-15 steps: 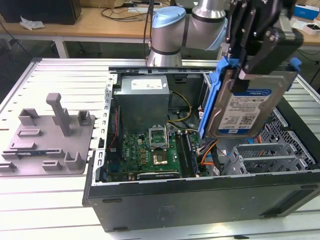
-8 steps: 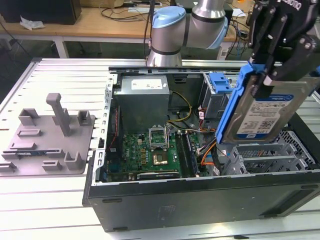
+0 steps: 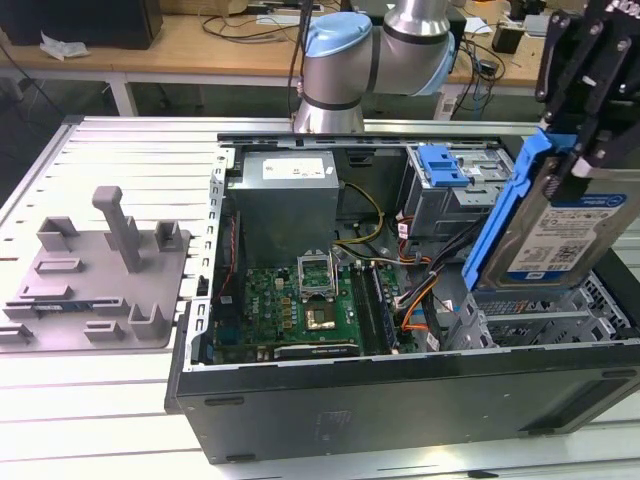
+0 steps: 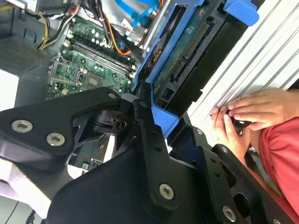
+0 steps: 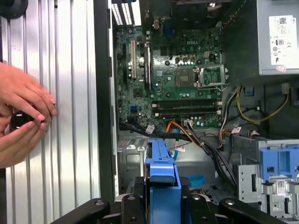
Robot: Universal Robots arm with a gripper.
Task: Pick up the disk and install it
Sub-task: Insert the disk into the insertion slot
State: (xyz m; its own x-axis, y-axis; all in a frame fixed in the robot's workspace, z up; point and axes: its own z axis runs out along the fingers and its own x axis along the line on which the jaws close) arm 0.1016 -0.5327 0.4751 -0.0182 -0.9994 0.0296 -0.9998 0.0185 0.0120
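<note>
The disk is held tilted above the open computer case, at the exterior view's right, pinched by its blue frame in the gripper. A person's hands are seen over the slatted table beside the case.

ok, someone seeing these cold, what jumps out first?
The disk, silver with a blue frame, hangs tilted over the open computer case at the exterior view's right, clamped in the black gripper. Below it the green motherboard lies exposed on the case floor. In the first wrist view a person's hands rest on the slatted table beside the case, cupping a small black object.
</note>
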